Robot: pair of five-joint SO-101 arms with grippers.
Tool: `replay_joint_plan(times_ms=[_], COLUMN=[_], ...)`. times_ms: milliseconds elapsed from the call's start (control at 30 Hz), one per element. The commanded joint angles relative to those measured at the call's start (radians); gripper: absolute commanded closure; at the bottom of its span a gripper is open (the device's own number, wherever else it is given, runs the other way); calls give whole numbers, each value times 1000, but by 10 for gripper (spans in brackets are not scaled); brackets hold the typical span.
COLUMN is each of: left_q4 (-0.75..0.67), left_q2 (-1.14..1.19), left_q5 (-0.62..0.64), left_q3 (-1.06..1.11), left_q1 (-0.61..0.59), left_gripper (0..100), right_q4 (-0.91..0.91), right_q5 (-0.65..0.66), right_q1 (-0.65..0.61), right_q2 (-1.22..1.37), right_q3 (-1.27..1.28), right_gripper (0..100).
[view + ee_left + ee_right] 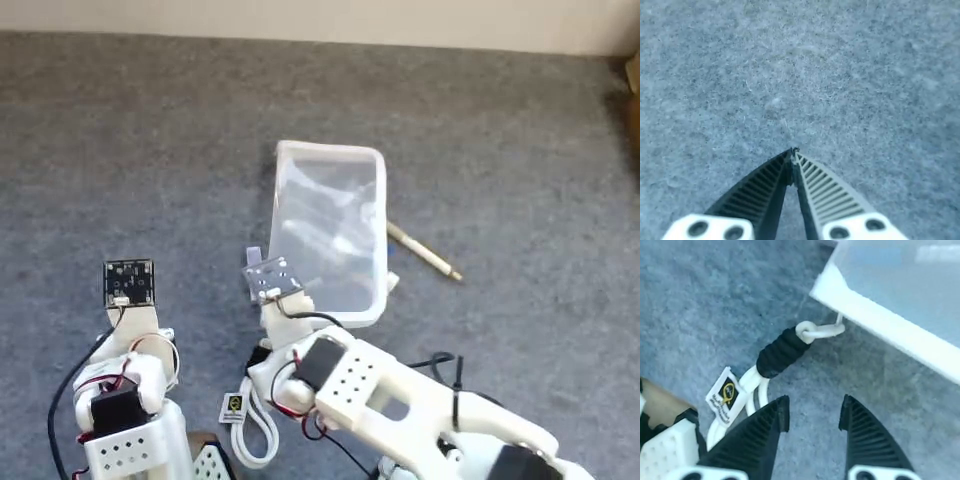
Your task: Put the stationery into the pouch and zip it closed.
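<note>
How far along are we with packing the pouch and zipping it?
Partly done at best: pale shapes show through the clear pouch, but I can't identify them. In hand: nothing; the right gripper is open over the carpet by the pouch's cord, the left gripper is shut over bare carpet. To do: a pen lies outside beside the pouch, and I can't tell whether the zip is closed.

Clear white-rimmed pouch (330, 150) is lying flat before me; beige pen (424, 251) is lying just beside it, outside.
</note>
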Motion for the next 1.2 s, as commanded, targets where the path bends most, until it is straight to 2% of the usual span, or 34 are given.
replay_joint_plan(times_ms=[0, 167, 567, 967, 1167], left_q4=[-15, -15, -15, -15, -15], left_q2=[-8, -8, -8, -8, -8], left_q5=[12, 12, 12, 12, 12], left_q3=[-44, -42, -42, -42, -42], left_q1=[-13, -13, -12, -12, -12], left_gripper=[993, 994, 994, 994, 994], right_q4=[-85, -166, -170, -173, -229], right_q5=[-6, -6, 37, 35, 35], right_q1=[-36, -94, -41, -38, -38], right_q2=[58, 139, 292, 10, -1], right_q3=[-74, -70, -77, -71, -68], right_gripper=[833, 833, 836, 836, 836])
